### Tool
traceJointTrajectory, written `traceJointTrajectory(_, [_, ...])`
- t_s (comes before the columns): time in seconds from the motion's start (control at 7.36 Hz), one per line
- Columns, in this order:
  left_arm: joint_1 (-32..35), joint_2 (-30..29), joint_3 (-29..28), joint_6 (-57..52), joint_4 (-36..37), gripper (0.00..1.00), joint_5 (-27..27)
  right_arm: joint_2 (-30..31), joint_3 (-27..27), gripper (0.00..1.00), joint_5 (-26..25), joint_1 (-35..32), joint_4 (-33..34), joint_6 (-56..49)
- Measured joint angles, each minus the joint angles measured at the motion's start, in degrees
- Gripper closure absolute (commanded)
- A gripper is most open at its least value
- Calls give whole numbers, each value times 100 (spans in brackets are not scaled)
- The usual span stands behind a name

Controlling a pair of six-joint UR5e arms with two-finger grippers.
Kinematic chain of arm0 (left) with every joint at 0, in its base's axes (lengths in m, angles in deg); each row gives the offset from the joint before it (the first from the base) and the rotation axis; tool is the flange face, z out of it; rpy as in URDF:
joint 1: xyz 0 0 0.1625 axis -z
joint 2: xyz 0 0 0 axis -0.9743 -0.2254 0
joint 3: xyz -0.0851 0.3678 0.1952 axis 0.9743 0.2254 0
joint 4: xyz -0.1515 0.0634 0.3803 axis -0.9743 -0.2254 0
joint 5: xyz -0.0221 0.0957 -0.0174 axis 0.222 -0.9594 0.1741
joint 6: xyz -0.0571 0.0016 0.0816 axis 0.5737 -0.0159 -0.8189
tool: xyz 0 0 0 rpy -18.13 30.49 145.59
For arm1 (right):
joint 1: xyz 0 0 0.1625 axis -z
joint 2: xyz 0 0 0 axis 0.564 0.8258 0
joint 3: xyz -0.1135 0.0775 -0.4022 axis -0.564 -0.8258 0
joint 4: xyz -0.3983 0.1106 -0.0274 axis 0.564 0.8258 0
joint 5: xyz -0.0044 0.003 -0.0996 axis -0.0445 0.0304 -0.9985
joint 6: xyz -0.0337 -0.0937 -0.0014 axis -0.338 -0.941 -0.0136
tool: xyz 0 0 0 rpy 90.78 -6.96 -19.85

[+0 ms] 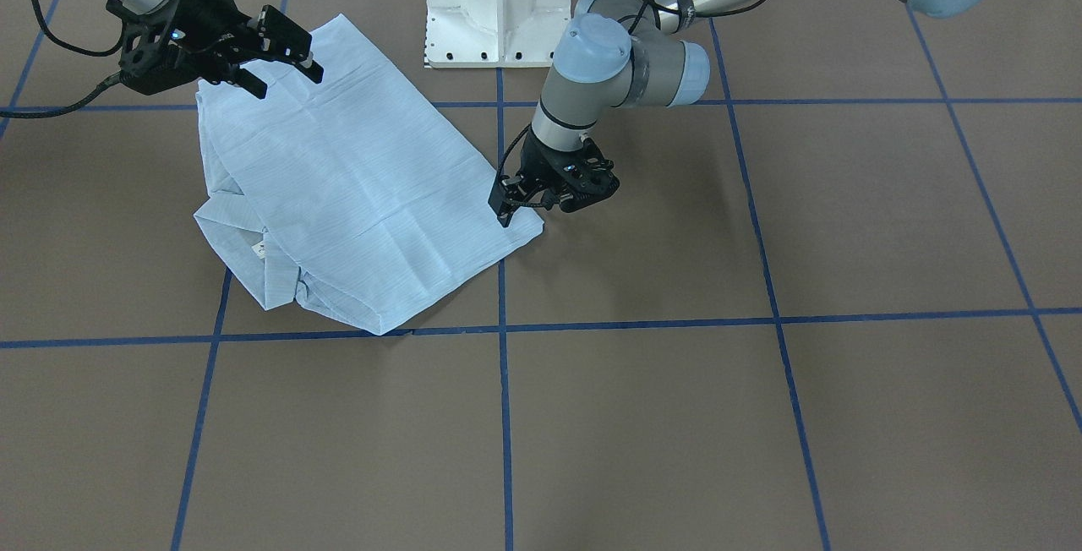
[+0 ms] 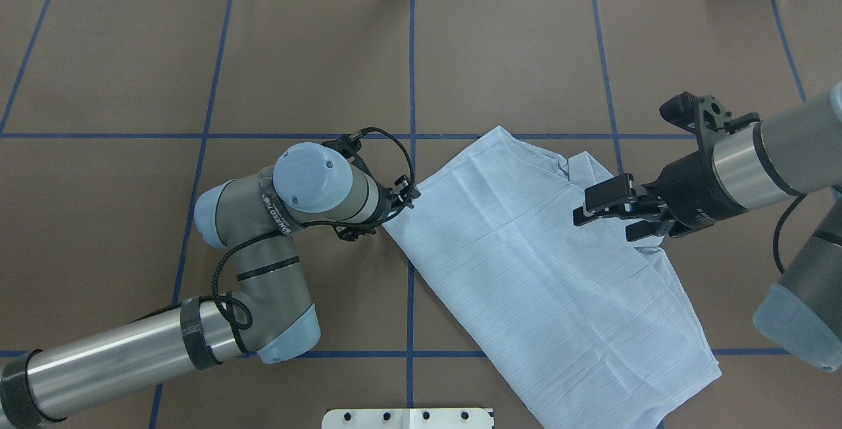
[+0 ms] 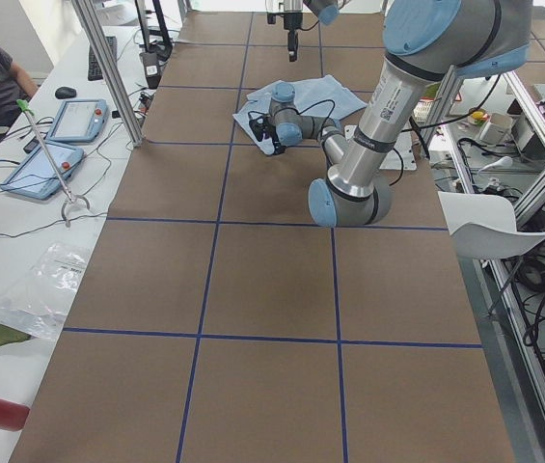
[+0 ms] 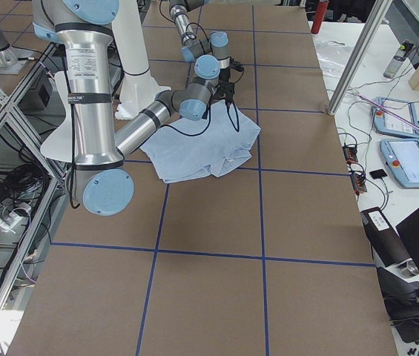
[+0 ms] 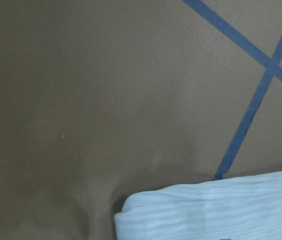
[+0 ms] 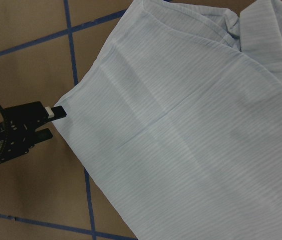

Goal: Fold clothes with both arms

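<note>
Left gripper [image 6: 51,123] is sitting low at the shirt's [image 1: 355,188] corner edge, jaws parted, 1 white-padded fingertip touching the hem, gripping nothing. We are seeing the right gripper [image 1: 283,69] hovering over the opposite edge, fingers spread, not clasping any cloth. The shirt is lying folded flat on the table [image 1: 761,433], on the robot's right half, near the white base [image 1: 496,6]. Brown tabletop is stretching wide toward the robot's left. 1 small tag [image 1: 260,248] is showing; its print is unreadable.

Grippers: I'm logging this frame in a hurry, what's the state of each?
Left gripper: at the edge of the shirt; jaws open.
Right gripper: jaws open, holding nothing.
</note>
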Motion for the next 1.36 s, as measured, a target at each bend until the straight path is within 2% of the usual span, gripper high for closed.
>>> traceJointTrajectory(0.41, [-3,-19,-35,0,7,28,-3,-3,-26,0,6,-1,0,0])
traceJointTrajectory(0.54, [-6,-26,-70,-1,7,37,-4,-3,-29,0,5,-1,0,0])
traceJointTrajectory(0.82, [-5,-43,-125,-7,7,93,-5,-3,-30,0,3,-10,0,0])
traceJointTrajectory(0.95, [-2,-61,-126,-12,7,100,-1,-3,-30,0,1,-14,0,0])
traceJointTrajectory(1.36, [13,-78,-43,-69,7,100,46,2,-30,0,6,-45,0,0])
